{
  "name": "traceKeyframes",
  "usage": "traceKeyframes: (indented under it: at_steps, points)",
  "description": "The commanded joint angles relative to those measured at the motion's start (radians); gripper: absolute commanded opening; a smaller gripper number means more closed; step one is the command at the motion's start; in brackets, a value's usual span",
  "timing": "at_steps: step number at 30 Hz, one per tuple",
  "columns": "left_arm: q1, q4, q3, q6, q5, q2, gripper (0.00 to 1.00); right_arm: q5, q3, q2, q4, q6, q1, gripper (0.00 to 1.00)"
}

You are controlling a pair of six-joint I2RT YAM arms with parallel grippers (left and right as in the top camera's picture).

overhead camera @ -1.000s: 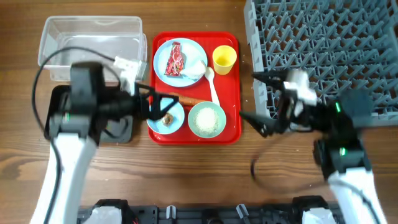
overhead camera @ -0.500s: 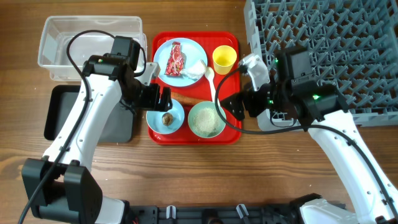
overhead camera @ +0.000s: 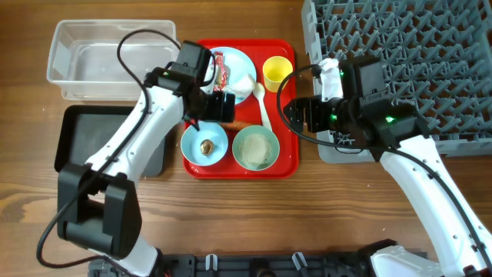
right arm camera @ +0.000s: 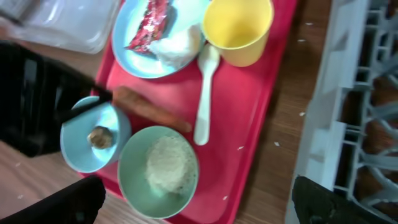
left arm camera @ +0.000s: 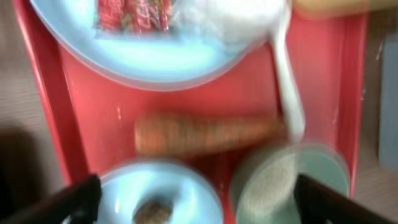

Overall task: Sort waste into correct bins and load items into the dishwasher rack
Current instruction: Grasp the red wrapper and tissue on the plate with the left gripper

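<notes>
Carrot [left arm camera: 205,134] on tray [left arm camera: 62,124] near table's middle, beneath left gripper [left arm camera: 199,199], jaws wide; right gripper [right arm camera: 199,199] alongside, jaws wide.

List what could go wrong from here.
1. The open left hand is above the carrot, whose tip sits by the white spoon; closing could drag the spoon along.
2. The pale green bowl of rice lies right beside the carrot; a bump may spill grains.
3. The right hand hovers at the same red tray, so the two could collide.
</notes>
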Motion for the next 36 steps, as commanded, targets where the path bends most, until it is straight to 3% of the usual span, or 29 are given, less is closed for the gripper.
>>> traceKeyframes:
  at_steps: [1, 6, 12, 21, 22, 23, 26, 27, 31, 36]
  points:
    - [0.016, 0.027, 0.129, -0.076, -0.084, 0.1, 1.0, 0.045, 0.02, 0.008, 0.002, 0.035, 0.004, 1.0]
    - [0.022, -0.199, 0.607, 0.069, -0.093, 0.402, 1.0, 0.045, 0.02, 0.008, -0.006, 0.053, 0.004, 1.0]
    - [0.013, -0.13, 0.631, 0.183, -0.092, 0.56, 1.0, 0.045, 0.02, 0.008, -0.014, 0.053, 0.004, 1.0]
    - [0.005, -0.093, 0.631, 0.186, -0.084, 0.687, 1.0, 0.045, 0.02, 0.008, -0.014, 0.053, 0.004, 1.0]
    - [0.004, -0.093, 0.631, 0.186, -0.085, 0.69, 0.95, 0.045, 0.02, 0.008, -0.014, 0.053, 0.004, 1.0]
    - [0.004, -0.092, 0.631, 0.186, -0.085, 0.69, 0.8, 0.045, 0.02, 0.008, -0.014, 0.053, 0.004, 1.0]
    - [0.004, -0.09, 0.631, 0.186, -0.085, 0.69, 0.11, 0.045, 0.02, 0.008, -0.018, 0.053, 0.004, 1.0]
    - [0.004, -0.09, 0.631, 0.186, -0.085, 0.69, 0.04, 0.045, 0.02, 0.01, -0.018, 0.053, 0.004, 1.0]
    - [0.004, -0.097, 0.631, 0.182, -0.084, 0.659, 0.04, 0.045, 0.02, 0.014, -0.025, 0.053, 0.004, 1.0]
    - [0.015, -0.123, 0.654, 0.128, -0.088, 0.482, 0.04, 0.052, 0.017, 0.017, -0.024, 0.055, 0.004, 1.0]
